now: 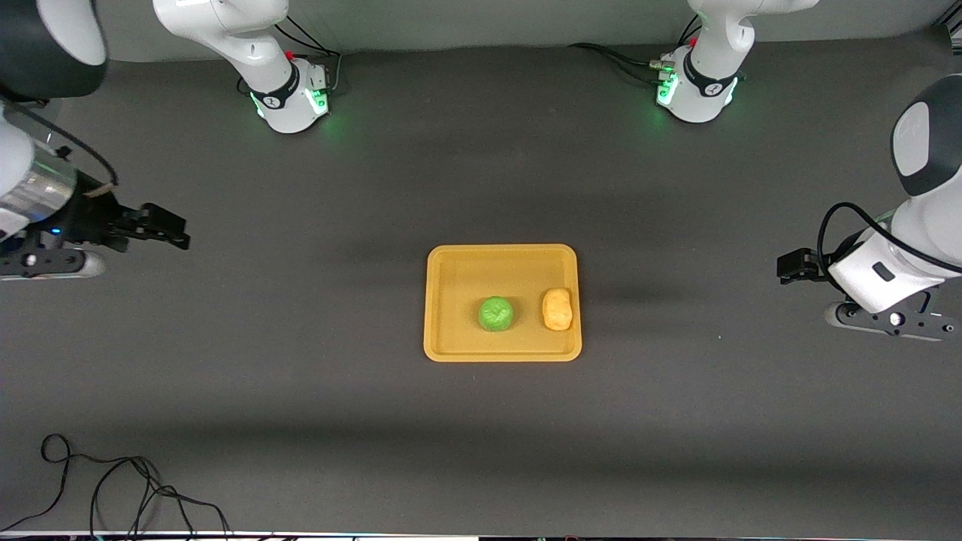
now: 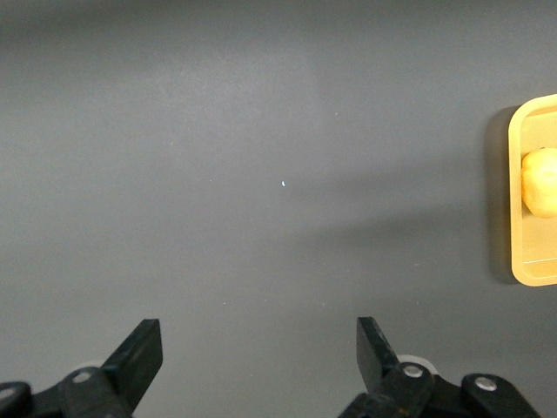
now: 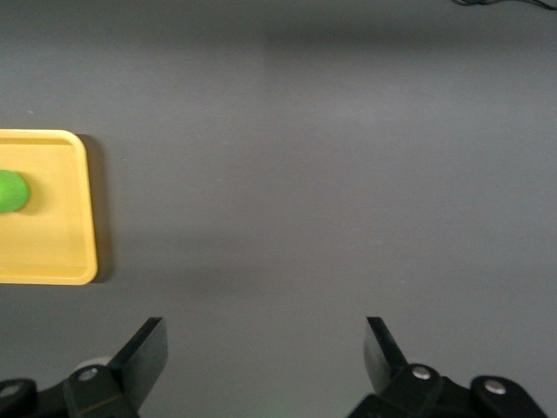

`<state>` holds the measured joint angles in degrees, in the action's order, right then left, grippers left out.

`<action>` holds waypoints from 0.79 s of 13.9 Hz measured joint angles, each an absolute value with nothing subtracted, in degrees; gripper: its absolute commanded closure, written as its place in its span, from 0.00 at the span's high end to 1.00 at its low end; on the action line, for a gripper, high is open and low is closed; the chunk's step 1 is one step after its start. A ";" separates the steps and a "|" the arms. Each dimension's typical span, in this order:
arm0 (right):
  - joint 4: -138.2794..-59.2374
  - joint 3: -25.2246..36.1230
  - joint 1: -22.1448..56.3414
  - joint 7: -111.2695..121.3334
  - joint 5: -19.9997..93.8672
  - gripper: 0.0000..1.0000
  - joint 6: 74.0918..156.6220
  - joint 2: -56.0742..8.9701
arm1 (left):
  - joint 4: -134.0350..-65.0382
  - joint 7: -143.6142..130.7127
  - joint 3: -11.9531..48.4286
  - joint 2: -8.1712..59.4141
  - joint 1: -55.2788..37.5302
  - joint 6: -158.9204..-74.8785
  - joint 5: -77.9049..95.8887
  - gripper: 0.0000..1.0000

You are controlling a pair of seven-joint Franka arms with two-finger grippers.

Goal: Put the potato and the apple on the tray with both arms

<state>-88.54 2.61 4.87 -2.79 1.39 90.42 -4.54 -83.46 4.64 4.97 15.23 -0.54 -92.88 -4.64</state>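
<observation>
Surface: dark grey matte surface (image 1: 301,391), grey wall along the arms' bases, loose black cable (image 1: 113,488) at the edge nearest the front camera.
Tray: tray (image 1: 451,300) lay mid-surface, long axis running between the 2 arms' ends.
Apple: apple (image 1: 496,313) sat on the tray, about central.
Potato: potato (image 1: 558,309) was on the tray beside the apple, toward the left arm's end, long axis pointing at the bases.
Left gripper: left gripper (image 2: 259,355) hung over bare surface at its end, jaws released, holding nothing.
Right gripper: right gripper (image 3: 265,348) likewise, jaws spread, nothing held.
Views: left wrist caught only the potato; right wrist only the apple.

Green apple (image 1: 496,313), yellow-orange potato (image 1: 558,309), yellow-orange tray (image 1: 458,278).
</observation>
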 measured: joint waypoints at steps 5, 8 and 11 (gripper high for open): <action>-89.25 3.12 0.87 0.86 1.33 1.00 91.05 -4.41 | -83.56 6.70 4.56 15.21 0.03 -93.51 -4.23 0.99; -89.19 3.37 0.86 0.86 0.15 1.00 91.05 -4.02 | -83.56 6.84 4.51 15.21 0.97 -93.56 -3.18 0.99; -89.07 3.37 0.86 0.86 -0.17 1.00 91.05 -3.85 | -83.56 6.84 4.52 15.21 0.97 -93.70 -3.10 0.99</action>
